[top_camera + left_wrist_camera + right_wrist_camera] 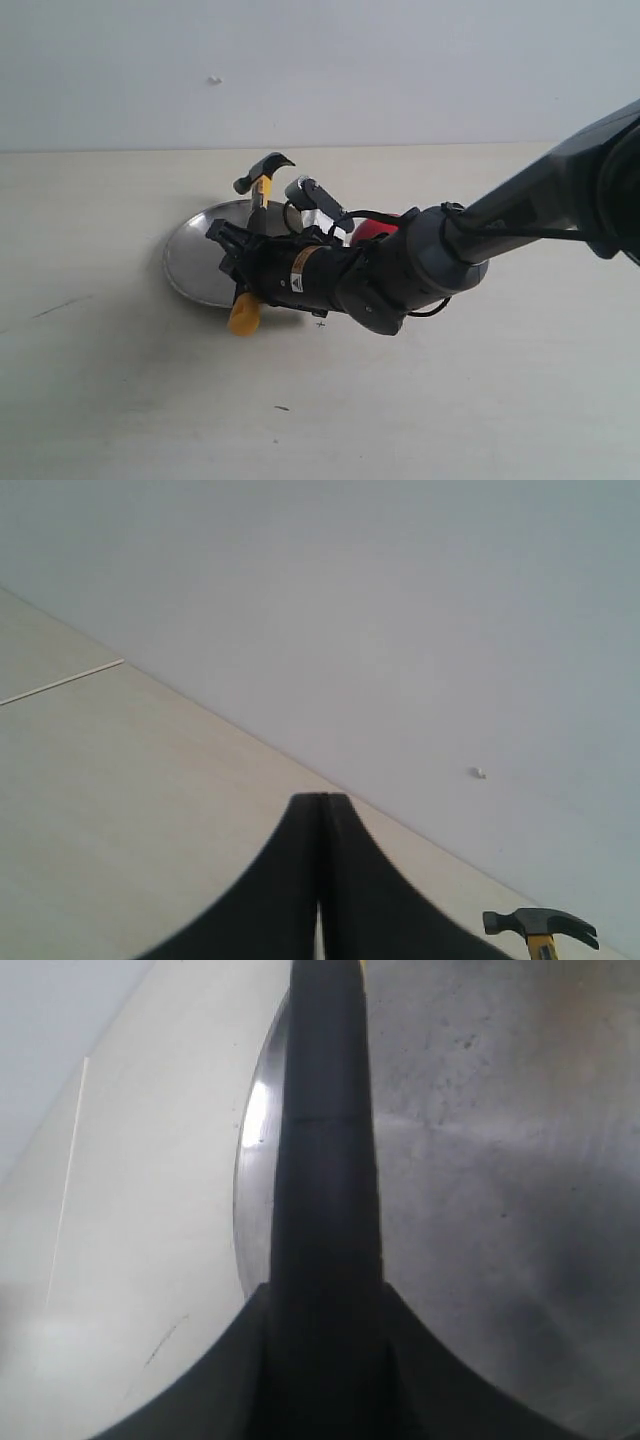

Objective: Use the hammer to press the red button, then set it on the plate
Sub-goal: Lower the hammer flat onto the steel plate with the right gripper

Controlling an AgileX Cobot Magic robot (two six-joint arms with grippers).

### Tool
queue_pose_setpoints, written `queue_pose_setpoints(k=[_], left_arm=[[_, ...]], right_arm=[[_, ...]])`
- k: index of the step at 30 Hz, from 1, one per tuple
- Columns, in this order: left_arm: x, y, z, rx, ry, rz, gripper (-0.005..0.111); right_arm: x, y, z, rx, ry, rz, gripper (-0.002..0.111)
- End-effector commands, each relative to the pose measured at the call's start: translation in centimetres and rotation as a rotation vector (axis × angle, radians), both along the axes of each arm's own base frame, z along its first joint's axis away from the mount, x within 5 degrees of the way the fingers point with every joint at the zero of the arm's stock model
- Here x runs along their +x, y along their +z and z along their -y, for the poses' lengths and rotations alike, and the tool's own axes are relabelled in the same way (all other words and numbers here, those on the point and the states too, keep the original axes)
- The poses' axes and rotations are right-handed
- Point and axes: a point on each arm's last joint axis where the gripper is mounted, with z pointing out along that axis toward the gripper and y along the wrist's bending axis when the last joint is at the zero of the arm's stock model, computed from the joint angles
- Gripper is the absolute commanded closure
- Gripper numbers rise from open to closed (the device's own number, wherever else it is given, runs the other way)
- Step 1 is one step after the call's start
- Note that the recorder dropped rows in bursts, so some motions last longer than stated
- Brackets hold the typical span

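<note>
Exterior view: a pale desk [100,400] is seen against a plain light wall [400,70], and only one arm is shown (the right one, reaching in from the desk's right edge).
Plate: a round silver plate [190,262] is laid on the desk, left of the middle and nearer the far edge than the near edge. In the right wrist view its brushed, scuffed metal [480,1210] is shown directly beneath the pincer.
Hammer: the hammer [258,200] is held across the plate, with its dark head past the plate's far rim and its yellow end past the near rim (whether the plate is touched cannot be told).
Right pincer: the right pincer [238,258] is clamped on the black handle about midway along it, over the plate. In the right wrist view the handle [325,1160] is seen pinched between the two dark fingers [210,1390].
Button: the red button [375,228] is set on the desk just beside the plate's right rim. Most of it is hidden behind the right arm, and only part of the dome is seen.
Left pincer: the left pincer [322,805] is shown only in the left wrist view, with its fingers pressed together and nothing between them, above bare desk. It is kept well apart from the hammer, whose head [540,922] is also caught in that view.
Wall mark: a small pale speck [214,80] is seen on the wall.
</note>
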Motion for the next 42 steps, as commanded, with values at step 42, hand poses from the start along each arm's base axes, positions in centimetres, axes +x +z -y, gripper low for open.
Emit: queue_pose_setpoints(k=[42], left_arm=[[-0.1,0.3,0.0,-0.006,0.003,0.014,0.107]], right_arm=[[1.2,-0.6,-1.5,0.019,0.081,-0.003,0.084]])
